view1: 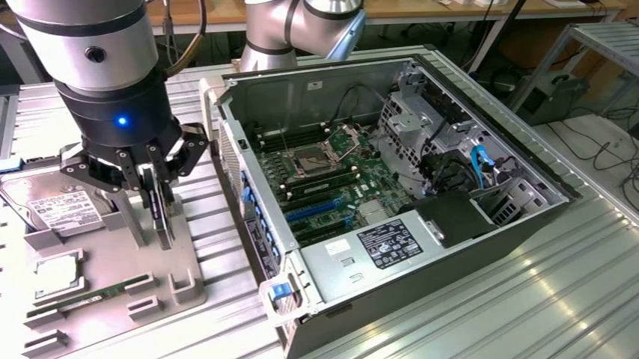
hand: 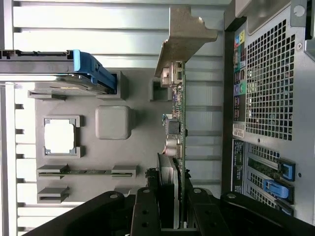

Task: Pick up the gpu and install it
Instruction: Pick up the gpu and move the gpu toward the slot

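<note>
gpu (view1: pixel 163 221) stands on edge as a thin dark slab over the grey fixture tray (view1: pixel 185 273) at the exterior view's left, just beside the open computer case (view1: pixel 330 71). the gripper (view1: pixel 155 191) comes down on it from above, fingers pressed against its two flat sides. the card's lower edge may rest in its tray slot or hang just clear of it; the angle does not settle that.

the wrist view looks along the card. the gripper (hand: pixel 172 196) pinches the gpu (hand: pixel 181 123) at the finned heatsink (hand: pixel 167 172), the green board edge runs away from the fingers, and the silver end bracket (hand: pixel 184 39) caps the far end. past the card lies the tray (hand: pixel 142 147) with the square cpu chip (hand: pixel 60 136) and the narrow ram stick (hand: pixel 86 171) in their pockets. on the card's other side stands the case's perforated rear panel (hand: pixel 270 83) with blue slot latches (hand: pixel 275 187).

the exterior view adds the inside of the case: motherboard (view1: pixel 334 187), labelled power supply (view1: pixel 390 243) and a blue cable (view1: pixel 479 164) by the drive bays. it also takes in the arm (view1: pixel 95 60) above the gripper and the tray's other parts (hard drive (view1: pixel 50 206), cpu chip (view1: pixel 57 273), ram stick (view1: pixel 100 292)).

tray and case both sit on a ribbed metal table (view1: pixel 559 299) (hand: pixel 113 19). behind are wooden desks (view1: pixel 450 9), with loose cables (view1: pixel 609 149) on the floor at the exterior view's right.
</note>
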Available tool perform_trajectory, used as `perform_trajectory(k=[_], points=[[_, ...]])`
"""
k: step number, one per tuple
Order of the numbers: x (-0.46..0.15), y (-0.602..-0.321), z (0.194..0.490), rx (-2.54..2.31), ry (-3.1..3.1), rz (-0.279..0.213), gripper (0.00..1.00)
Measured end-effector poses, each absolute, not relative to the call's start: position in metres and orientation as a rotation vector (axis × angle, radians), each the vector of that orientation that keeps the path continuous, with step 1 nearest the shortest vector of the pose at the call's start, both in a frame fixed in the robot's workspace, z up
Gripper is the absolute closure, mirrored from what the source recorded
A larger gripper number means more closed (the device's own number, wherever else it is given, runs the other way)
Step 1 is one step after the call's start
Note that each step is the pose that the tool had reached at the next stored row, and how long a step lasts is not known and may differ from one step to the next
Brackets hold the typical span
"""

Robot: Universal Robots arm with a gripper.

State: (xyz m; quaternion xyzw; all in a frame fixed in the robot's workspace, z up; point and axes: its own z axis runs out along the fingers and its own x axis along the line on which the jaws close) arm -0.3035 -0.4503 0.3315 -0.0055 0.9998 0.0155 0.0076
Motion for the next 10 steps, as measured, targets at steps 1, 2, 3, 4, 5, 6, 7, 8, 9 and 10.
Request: perform_trajectory(k=[1,2,3,4,5,6,7,8,9,10], points=[[-0.3035,-0.4503,0.3322,-0.017,3.126,0.049,0.72],[-0.3035,-0.4503,0.3332,-0.017,3.126,0.049,0.72],[-0.3035,-0.4503,0.3342,-0.017,3.126,0.049,0.72],[-0.3035,-0.4503,0.3353,-0.017,3.126,0.048,0.72],[-0.3035,-0.4503,0.3362,-0.017,3.126,0.049,0.72],[-0.3035,-0.4503,0.3374,-0.017,3.126,0.048,0.72],[-0.3035,-0.4503,0.3383,-0.017,3.126,0.048,0.72],[-0.3035,-0.4503,0.3394,-0.017,3.126,0.049,0.72],[-0.3035,-0.4503,0.3403,-0.017,3.126,0.049,0.72],[-0.3035,-0.4503,0.3413,-0.017,3.127,0.049,0.72]])
